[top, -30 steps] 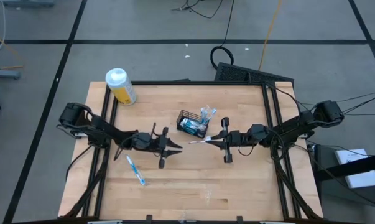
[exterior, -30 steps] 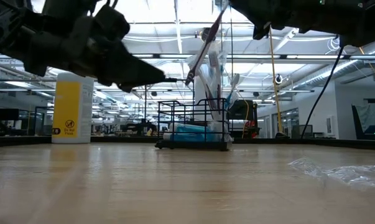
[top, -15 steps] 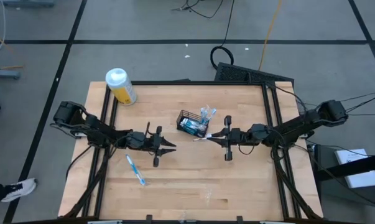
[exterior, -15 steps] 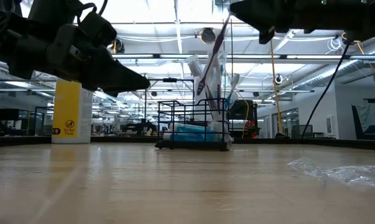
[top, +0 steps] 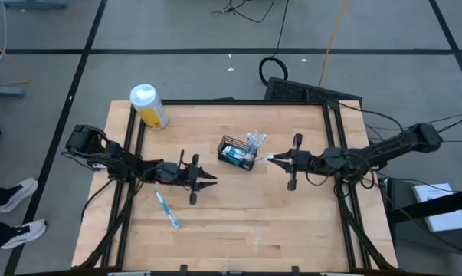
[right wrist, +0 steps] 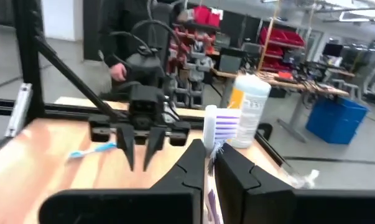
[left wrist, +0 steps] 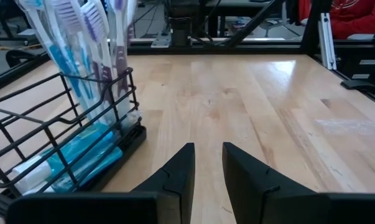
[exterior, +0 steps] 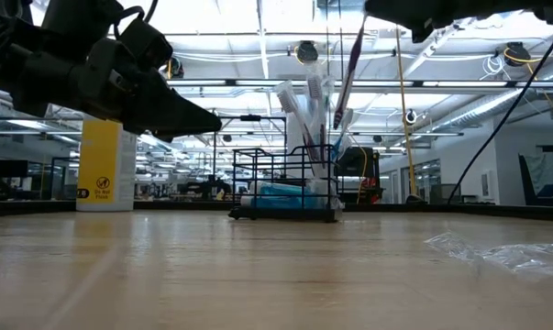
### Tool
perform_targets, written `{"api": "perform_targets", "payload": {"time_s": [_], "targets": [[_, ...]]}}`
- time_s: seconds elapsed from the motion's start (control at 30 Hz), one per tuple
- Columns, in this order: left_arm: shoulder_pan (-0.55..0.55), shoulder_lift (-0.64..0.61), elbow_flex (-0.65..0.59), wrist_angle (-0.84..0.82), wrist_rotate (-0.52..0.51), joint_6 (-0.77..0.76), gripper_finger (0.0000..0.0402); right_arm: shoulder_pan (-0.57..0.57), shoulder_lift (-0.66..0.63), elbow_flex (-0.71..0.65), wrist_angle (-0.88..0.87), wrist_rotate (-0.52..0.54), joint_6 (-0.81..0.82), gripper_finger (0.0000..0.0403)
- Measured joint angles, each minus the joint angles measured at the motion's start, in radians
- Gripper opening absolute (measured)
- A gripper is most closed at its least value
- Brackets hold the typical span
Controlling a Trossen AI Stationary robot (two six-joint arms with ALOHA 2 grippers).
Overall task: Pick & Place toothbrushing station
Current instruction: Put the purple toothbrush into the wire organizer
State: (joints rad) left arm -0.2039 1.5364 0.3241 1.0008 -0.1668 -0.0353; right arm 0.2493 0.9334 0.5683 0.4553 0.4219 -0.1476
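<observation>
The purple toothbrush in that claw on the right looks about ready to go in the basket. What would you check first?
1. Right gripper shut on the purple toothbrush: ok.
2. Brush over the basket: not ok, it hangs just beside it.
3. Basket upright, with brushes and teal tubes inside: ok.
4. Left gripper out of the way: ok, empty and apart from the basket.
5. Blue toothbrush put away: not ok, it lies on the table.
</observation>
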Motion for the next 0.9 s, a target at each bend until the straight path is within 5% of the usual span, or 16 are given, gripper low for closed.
{"api": "perform_targets", "payload": {"time_s": [0.43, 0.9], "targets": [[0.001, 0.000, 0.000, 0.003, -0.025, 0.000, 0.0086, -0.126, 0.058, 0.031, -0.045, -0.082, 0.015, 0.0008], [0.001, 0.000, 0.000, 0.003, -0.028, 0.006, 0.0086, -0.128, 0.077, 0.031, -0.010, -0.113, 0.031, 0.0008]]}}
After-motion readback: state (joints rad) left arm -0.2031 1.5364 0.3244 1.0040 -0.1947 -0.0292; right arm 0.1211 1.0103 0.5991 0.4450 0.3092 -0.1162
